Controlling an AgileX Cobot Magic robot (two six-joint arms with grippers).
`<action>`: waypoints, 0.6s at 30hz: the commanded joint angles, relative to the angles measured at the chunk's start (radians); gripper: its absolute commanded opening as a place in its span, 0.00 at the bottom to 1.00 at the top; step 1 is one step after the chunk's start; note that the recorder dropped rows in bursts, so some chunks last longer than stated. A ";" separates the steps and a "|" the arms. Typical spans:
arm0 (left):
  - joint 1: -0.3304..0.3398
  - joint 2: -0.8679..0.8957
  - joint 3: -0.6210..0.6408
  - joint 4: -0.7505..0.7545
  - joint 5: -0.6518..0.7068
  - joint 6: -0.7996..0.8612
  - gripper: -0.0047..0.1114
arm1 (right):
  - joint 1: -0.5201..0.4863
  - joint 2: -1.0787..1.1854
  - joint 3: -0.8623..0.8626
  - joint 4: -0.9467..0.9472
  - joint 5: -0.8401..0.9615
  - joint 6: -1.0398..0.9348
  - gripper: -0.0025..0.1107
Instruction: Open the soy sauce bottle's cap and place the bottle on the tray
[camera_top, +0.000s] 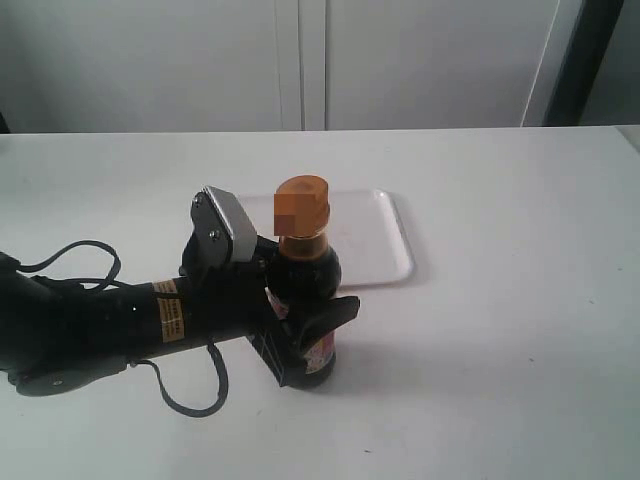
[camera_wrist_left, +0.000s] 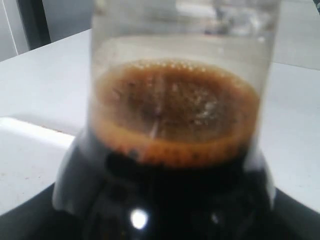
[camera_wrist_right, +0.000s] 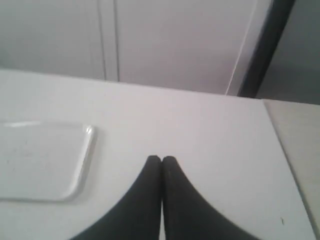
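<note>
Bottle standing upright on the worktop, just in front of the tray, cap sitting closed.

We are clamping our left end effector around the bottle's lower body while our right end effector is hanging with its fingers pressed together, holding nothing. We are judging both steps as left: the cap is not yet flipped and the bottle is not yet on the tray, which is lying empty. Dark sauce is filling the bottle up to the neck, with a frothy brown surface.
</note>
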 joint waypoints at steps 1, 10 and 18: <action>-0.008 -0.002 -0.001 0.030 -0.003 -0.002 0.04 | 0.050 0.123 -0.082 0.174 0.146 -0.193 0.02; -0.008 -0.002 -0.001 0.030 -0.003 -0.002 0.04 | 0.125 0.279 -0.162 0.368 0.254 -0.396 0.02; -0.007 -0.002 -0.001 0.034 -0.003 -0.002 0.04 | 0.213 0.397 -0.202 0.458 0.265 -0.474 0.02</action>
